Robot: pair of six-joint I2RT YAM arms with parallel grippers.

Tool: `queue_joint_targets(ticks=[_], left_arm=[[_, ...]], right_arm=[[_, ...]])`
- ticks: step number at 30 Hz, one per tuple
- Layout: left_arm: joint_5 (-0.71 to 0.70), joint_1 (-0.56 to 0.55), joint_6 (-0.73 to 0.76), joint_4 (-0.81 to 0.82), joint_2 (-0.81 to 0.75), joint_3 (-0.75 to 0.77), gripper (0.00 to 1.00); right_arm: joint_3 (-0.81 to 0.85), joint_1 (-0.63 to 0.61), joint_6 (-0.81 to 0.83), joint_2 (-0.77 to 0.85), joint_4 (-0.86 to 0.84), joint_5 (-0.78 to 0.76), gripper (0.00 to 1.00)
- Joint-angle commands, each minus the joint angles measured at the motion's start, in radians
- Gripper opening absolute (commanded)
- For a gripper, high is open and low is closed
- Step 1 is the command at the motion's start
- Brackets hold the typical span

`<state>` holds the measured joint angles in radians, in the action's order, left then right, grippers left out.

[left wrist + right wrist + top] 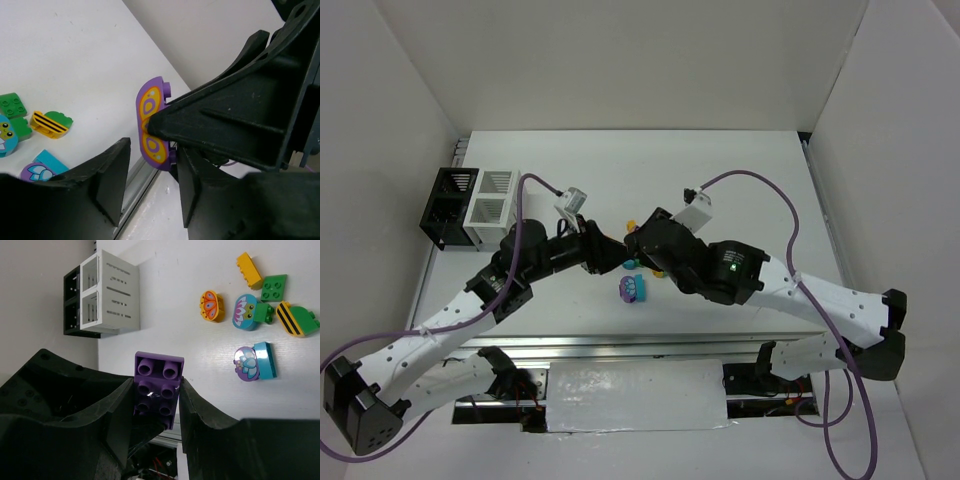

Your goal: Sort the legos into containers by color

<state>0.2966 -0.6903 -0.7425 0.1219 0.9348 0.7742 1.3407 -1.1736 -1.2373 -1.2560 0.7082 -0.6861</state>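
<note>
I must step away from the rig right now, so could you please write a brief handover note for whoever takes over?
The left gripper is open and empty, close to the purple brick.
The right gripper is shut on the purple brick, held off the table.
Loose on the table: yellow brick, green brick, orange butterfly brick, teal flower brick, striped brick, purple-and-teal pair.
The black bin and white bin adjoin at the far left; no brick is visible in either.
Done: nothing visibly sorted. Left: bin the purple brick, then the rest.
</note>
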Motion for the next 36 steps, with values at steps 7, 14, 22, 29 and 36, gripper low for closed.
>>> queue_joint_targets(ticks=[7,14,22,29,36], left_arm=[[0.045,-0.005,-0.023,0.12,0.025,0.005,0.24],[0.018,-0.005,0.008,0.087,-0.001,0.008,0.0],[-0.048,-0.005,0.049,0.009,-0.027,0.023,0.0],[-0.453,0.006,0.132,-0.347,-0.018,0.203,0.0],[-0.607,0.408,0.028,-0.777,0.153,0.509,0.0]], right_arm=[[0.067,-0.034,0.018,-0.045,-0.052,-0.032,0.0],[-0.064,-0.034,0.071,0.053,-0.191,-0.017,0.57],[-0.137,-0.029,0.078,0.155,-0.202,-0.064,1.0],[-0.267,-0.031,0.14,0.351,-0.234,-0.107,1.0],[-0.304,-0.029,0.173,0.426,-0.139,-0.155,0.99]])
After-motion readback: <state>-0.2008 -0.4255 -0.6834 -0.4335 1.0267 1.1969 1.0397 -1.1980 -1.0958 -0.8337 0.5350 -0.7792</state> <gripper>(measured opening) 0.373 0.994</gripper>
